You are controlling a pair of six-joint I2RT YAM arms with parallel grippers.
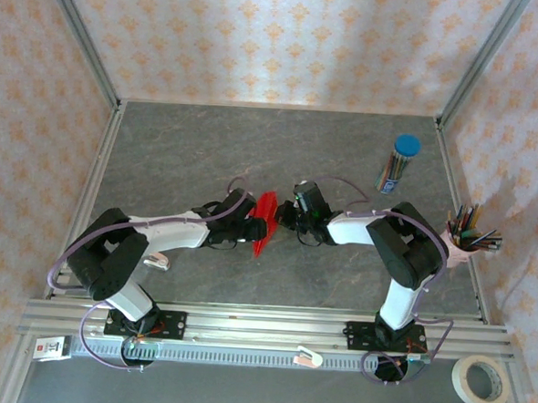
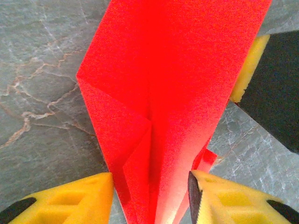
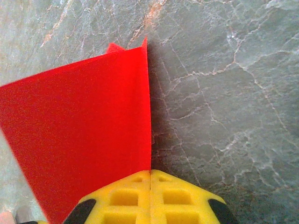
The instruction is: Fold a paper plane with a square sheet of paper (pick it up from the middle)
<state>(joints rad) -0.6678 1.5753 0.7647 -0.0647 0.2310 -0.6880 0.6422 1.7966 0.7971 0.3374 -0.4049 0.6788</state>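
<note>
The paper plane (image 1: 266, 221) is bright red paper folded into a narrow creased dart, and it stands on edge at the middle of the grey table (image 1: 209, 143). My left gripper (image 1: 253, 228) is open. Its yellow fingers (image 2: 70, 198) sit on either side of the plane (image 2: 173, 93), whose layered folds fan between them. My right gripper (image 1: 283, 217) comes in from the right and is shut, pads together, pinching one flat red wing (image 3: 84, 140) at its edge. In the left wrist view the right gripper's fingertip (image 2: 247, 70) shows beside the paper's far end.
A blue-capped tube of coloured pencils (image 1: 398, 164) stands at the back right. A cup of pencils (image 1: 468, 236) sits by the right wall. A roll of tape (image 1: 484, 381) lies beyond the front rail. Patterned walls close three sides.
</note>
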